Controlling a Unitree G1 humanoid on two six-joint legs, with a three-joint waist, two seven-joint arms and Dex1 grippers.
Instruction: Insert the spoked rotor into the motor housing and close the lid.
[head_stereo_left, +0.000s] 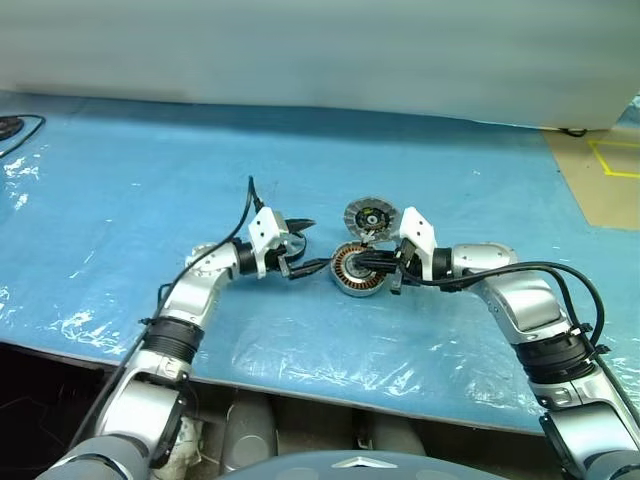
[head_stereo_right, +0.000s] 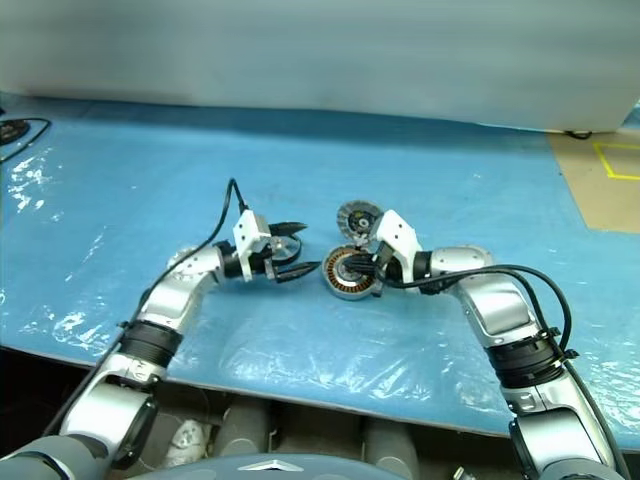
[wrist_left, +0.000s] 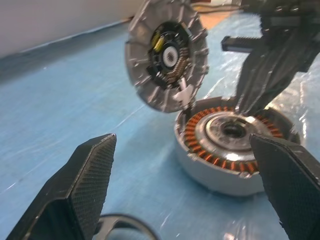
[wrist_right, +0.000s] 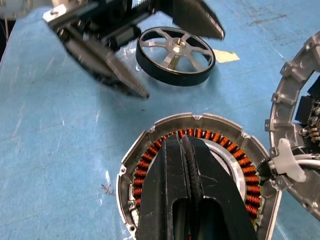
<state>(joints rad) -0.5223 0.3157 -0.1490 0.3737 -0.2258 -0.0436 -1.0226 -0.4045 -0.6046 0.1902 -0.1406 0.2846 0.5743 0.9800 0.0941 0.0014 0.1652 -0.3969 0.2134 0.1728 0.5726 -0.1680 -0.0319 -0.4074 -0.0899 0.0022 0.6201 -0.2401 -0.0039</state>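
count: one rotor, one housing, one lid, two grippers, all on one blue sheet (head_stereo_left: 120, 200).
housing (head_stereo_left: 358, 272): lying flat and open on the sheet, a ring of copper windings round a shiny hub.
lid (head_stereo_left: 368, 216): a ribbed silver disc with a dark middle, tilted up on edge at the housing's 12 o'clock, touching its rim; white wires run from it to the housing.
rotor (wrist_right: 175, 50): a black-rimmed wheel with silver spokes, flat on the sheet at the housing's 9 o'clock, apart from it and not inside. the left fingers stand just over it, none of them gripping it.
left gripper (head_stereo_left: 306, 245): reaches in level from 9 o'clock, pointing at the housing. its two fingers are spread wide with nothing between them.
right gripper (wrist_right: 181, 142): comes in from 3 o'clock, angled down. its two fingers are pressed tight together, holding nothing, their tip over the housing's hub and windings; i can't tell if it touches.
around: one black cable (head_stereo_left: 12, 126) at the sheet's 10 o'clock corner; yellow tape (head_stereo_left: 612, 160) on brown floor at 2 o'clock.
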